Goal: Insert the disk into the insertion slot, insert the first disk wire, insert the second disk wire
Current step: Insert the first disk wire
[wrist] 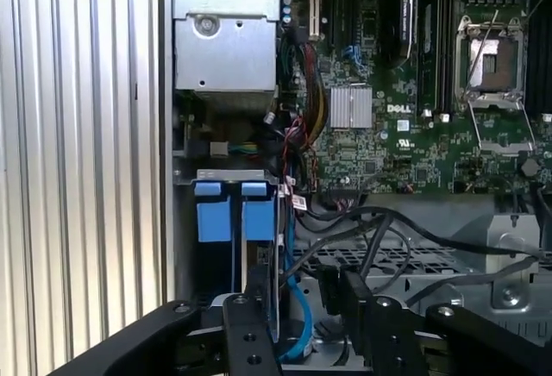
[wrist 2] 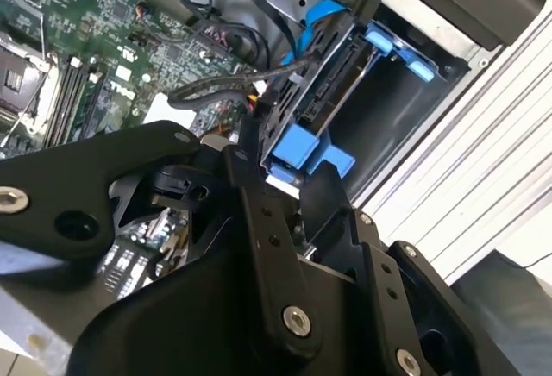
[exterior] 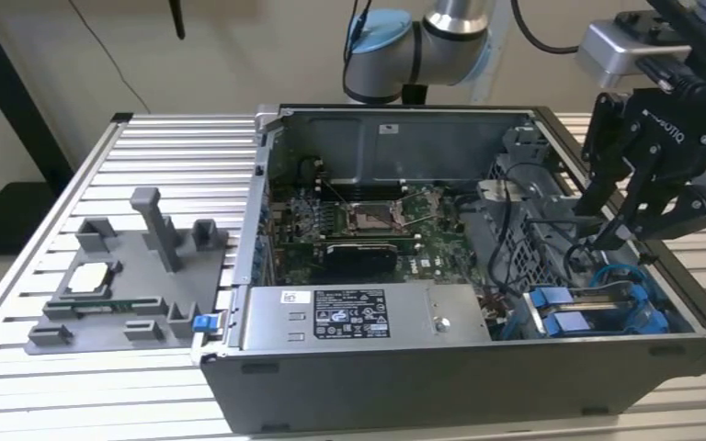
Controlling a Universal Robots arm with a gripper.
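One claw (wrist 2: pixel 285 173) hangs over the open computer case (exterior: pixel 390 386), at the corner that lies near and on the exterior view's right. Its two black fingers (wrist 2: pixel 259 221) are spread apart, released, with nothing clamped between them.

One disk (wrist 2: pixel 326 96) sits on edge inside the insertion slot (wrist 2: pixel 392 126). Its dark connector edge faces the claw, and the bright blue carrier frames it. In the first wrist view, two blue latches (wrist: pixel 213 212) stand side by side at the slot's mouth.

The exterior view takes in the slatted worktop (exterior: pixel 84 404). One grey fixture tray (exterior: pixel 144 294) lies on the exterior view's left of the case and carries one tall upright post (exterior: pixel 151 220). One silver power-supply box (exterior: pixel 366 317) runs along the case's near wall. One green motherboard (exterior: pixel 353 230) lies beyond it.

The first wrist view brings in a bundle of black cables (wrist: pixel 388 229) crossing a perforated cage (wrist: pixel 405 260). One light-blue cable (wrist: pixel 297 316) curls just beside the disk, and one ribbed silver heat sink (wrist: pixel 351 106) sits on the board.

In the second wrist view the claw's tips are just beside the nearer latch. Whether they touch it, I cannot tell.
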